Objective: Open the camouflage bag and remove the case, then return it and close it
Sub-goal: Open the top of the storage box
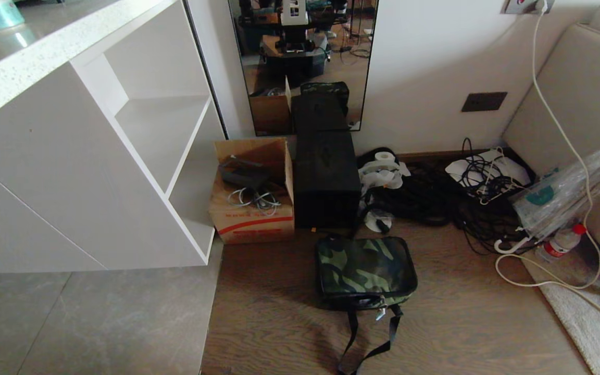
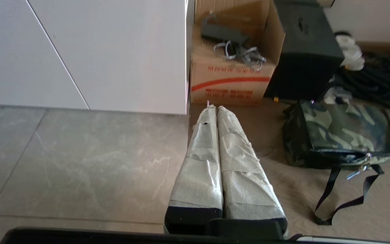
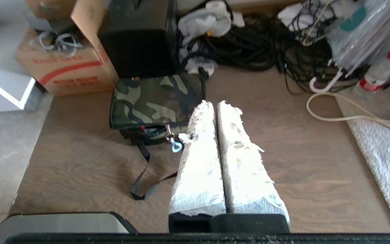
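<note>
Left gripper [image 2: 217, 107] is pressed together, holding nothing, hanging over the floor with the camo bag [image 2: 340, 135] off to its right. Right gripper [image 3: 215, 103] is clamped together too, empty, with the zipped bag just to its left.

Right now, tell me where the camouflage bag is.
In the head view the camouflage bag lies zipped shut on the wooden floor, centre, just in front of the tall black box and right of the cardboard box.

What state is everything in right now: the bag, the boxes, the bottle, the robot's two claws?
camouflage bag: zipped shut, flat on the floor
cardboard box: flaps open, cables inside
black box: closed, upright
bottle: capped, lying down
left gripper: shut, empty
right gripper: shut, empty
</note>
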`<state>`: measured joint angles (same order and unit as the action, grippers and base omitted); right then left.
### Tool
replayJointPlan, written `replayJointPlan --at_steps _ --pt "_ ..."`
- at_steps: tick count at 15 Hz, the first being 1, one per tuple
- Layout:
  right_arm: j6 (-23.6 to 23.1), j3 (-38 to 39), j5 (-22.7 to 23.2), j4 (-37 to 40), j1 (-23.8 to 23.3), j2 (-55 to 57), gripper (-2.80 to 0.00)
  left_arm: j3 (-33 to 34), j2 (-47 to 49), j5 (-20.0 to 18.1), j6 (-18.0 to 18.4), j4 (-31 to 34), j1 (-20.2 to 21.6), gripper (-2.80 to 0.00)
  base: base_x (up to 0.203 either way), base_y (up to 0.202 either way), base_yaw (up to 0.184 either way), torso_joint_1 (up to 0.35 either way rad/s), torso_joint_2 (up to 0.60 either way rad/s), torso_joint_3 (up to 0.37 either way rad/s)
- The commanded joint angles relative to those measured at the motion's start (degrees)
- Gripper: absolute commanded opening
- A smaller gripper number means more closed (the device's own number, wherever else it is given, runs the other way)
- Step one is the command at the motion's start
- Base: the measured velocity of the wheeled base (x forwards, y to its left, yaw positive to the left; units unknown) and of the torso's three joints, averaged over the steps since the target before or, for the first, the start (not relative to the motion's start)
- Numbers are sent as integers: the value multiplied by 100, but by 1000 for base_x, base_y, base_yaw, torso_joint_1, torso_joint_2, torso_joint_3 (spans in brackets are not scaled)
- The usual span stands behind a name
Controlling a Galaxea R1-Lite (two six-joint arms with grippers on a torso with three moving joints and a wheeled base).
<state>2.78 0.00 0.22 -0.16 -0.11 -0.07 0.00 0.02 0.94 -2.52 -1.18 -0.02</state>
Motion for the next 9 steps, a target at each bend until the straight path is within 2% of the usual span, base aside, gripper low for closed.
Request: replayJointPlan --at_steps 1,9 --pt "3 0 4 -2 2 -1 -280 62 -2 3 -3 -5 2 -280 0 0 0 2 2 -207" --pt "3 0 4 -4 0 -1 -280 62 -2 3 -11 -5 0 -280 0 0 0 2 3 -197"
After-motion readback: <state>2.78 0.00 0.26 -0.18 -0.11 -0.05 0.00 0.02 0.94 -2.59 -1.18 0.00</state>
